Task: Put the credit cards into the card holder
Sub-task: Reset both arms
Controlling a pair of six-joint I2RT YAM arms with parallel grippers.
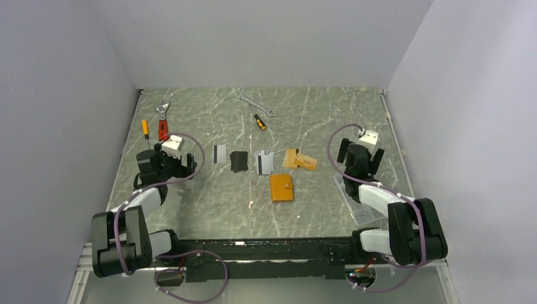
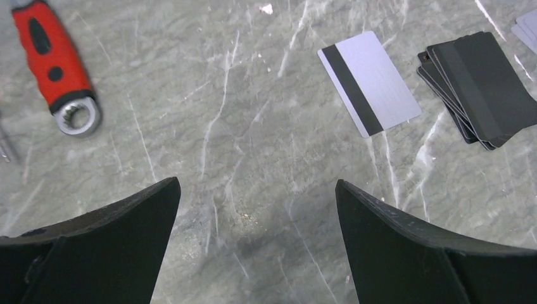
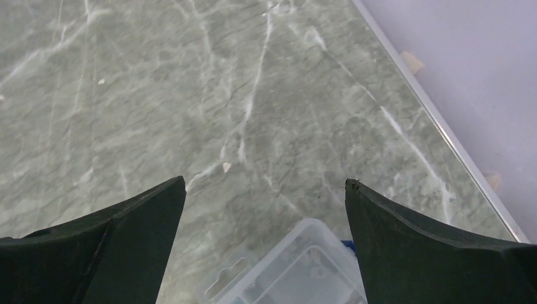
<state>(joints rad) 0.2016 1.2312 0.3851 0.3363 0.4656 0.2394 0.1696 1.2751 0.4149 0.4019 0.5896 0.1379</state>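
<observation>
The left gripper (image 2: 256, 190), black jaws spread wide and empty, hangs over the grey-green marble tabletop (image 2: 221, 126). A thin silver-grey plastic card with a black stripe (image 2: 369, 82) lies flat ahead to its right, just beside a fanned stack of thin black plastic cards (image 2: 481, 88); so flat a card offers no edge, and a pinch may skid off or shove it into the stack. The right gripper (image 3: 265, 187), likewise spread and empty, sits over a clear plastic box (image 3: 297, 266), well apart from the orange leather-like rectangular card holder (image 1: 282, 187), which looks shut mid-table and could slide if unsteadied.

High overview; 2 close downward wrist views
</observation>
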